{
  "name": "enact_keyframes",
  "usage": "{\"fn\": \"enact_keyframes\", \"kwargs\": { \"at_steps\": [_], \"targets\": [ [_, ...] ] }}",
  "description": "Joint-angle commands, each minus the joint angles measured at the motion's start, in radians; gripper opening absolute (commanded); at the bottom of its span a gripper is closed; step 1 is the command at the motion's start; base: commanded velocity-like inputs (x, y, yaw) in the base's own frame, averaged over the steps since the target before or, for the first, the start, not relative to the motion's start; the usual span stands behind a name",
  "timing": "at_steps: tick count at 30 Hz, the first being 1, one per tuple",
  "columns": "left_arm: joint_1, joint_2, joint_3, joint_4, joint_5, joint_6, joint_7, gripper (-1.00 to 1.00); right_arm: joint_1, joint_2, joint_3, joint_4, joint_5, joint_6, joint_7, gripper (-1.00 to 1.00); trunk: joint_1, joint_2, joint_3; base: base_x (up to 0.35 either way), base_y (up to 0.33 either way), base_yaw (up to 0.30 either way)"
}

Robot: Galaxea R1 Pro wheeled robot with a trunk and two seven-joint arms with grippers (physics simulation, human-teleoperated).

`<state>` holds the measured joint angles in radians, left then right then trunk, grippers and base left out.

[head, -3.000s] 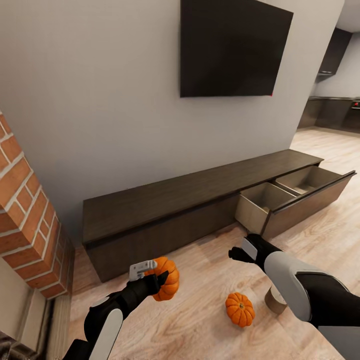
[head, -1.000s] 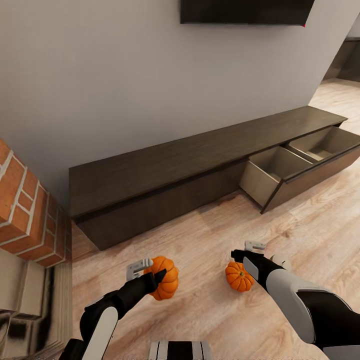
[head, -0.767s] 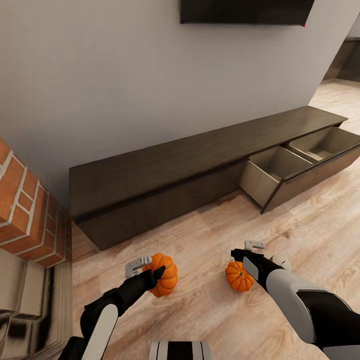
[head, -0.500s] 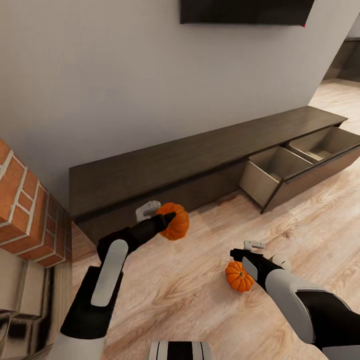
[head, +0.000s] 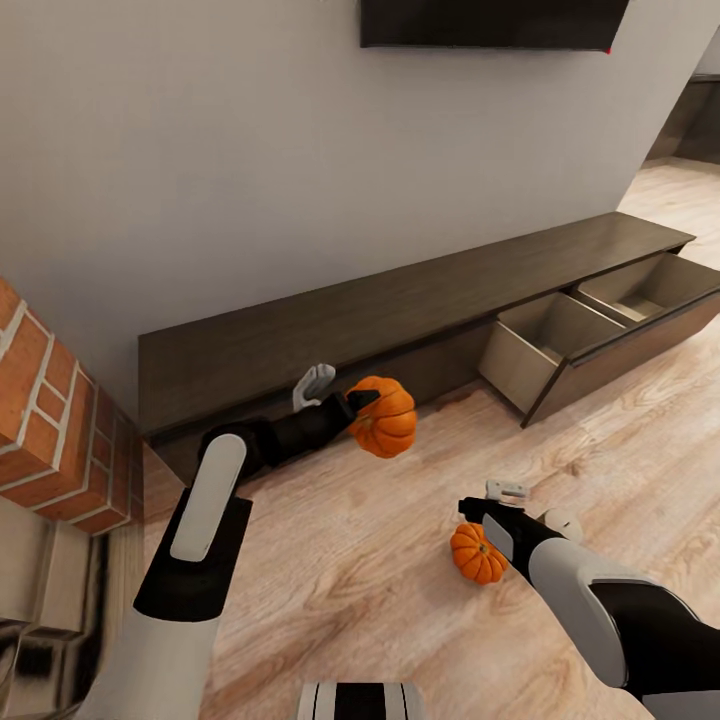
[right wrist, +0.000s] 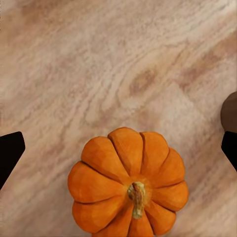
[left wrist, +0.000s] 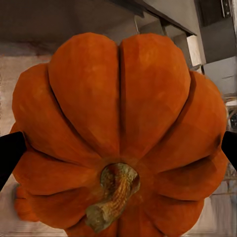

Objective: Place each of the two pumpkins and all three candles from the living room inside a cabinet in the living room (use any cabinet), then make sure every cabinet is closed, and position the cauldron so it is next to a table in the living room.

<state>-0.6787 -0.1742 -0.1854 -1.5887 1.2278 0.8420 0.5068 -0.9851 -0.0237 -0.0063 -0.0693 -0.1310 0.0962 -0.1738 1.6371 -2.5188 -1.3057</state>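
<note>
Bright orange, ribbed held pumpkin [head: 383, 417] with brownish-green stem [left wrist: 112, 196]; same orange on the floor pumpkin [head: 477, 553]. Dark brown wood-grain cabinet [head: 330, 330], pale beige drawer insides [head: 548, 330]. Light tan floor [head: 400, 600] with darker grain swirls. Red-orange brick column [head: 45, 420], pale mortar lines. Grey wall [head: 250, 150], black screen [head: 490, 22]. Black and white arms.

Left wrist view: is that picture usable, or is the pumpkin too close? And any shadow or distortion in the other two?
Left wrist view: sharp, but the held pumpkin crowds the frame, background soft. Head view: wide-angle bend in the cabinet edges, soft shadow under the floor pumpkin, no glare. Right wrist view: floor grain slightly blurred, that pumpkin crisp, fingertips dark at the edges.
</note>
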Motion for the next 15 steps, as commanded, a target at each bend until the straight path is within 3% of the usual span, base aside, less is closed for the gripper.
{"fn": "enact_keyframes", "kwargs": {
  "at_steps": [1,2,5,10,15],
  "targets": [
    [-0.001,0.000,0.000,0.002,0.012,0.000,0.010,-1.00,0.000,0.000,0.000,-0.002,-0.007,0.005,-0.003,1.00,0.000,0.000,-0.001,0.000,0.000,0.000],
    [-0.001,0.022,-0.001,0.005,0.013,0.001,0.008,-1.00,0.000,0.000,0.000,-0.003,-0.007,0.005,-0.003,1.00,0.000,0.000,-0.001,0.058,0.000,0.000],
    [-0.001,0.046,-0.002,0.006,0.013,0.002,0.008,-1.00,0.000,-0.001,-0.001,-0.003,-0.007,0.005,-0.003,1.00,0.000,0.000,-0.001,0.116,0.000,0.000],
    [-0.001,0.061,-0.056,0.007,0.013,0.001,0.007,-1.00,0.000,-0.003,-0.001,-0.003,-0.007,0.006,-0.003,1.00,0.000,0.000,-0.001,0.059,0.000,0.000],
    [-0.001,0.064,-0.072,0.009,0.013,-0.001,0.008,-1.00,0.000,0.000,0.000,-0.003,-0.008,0.011,-0.006,1.00,0.000,0.000,-0.001,0.007,0.000,0.000]
  ]
}}
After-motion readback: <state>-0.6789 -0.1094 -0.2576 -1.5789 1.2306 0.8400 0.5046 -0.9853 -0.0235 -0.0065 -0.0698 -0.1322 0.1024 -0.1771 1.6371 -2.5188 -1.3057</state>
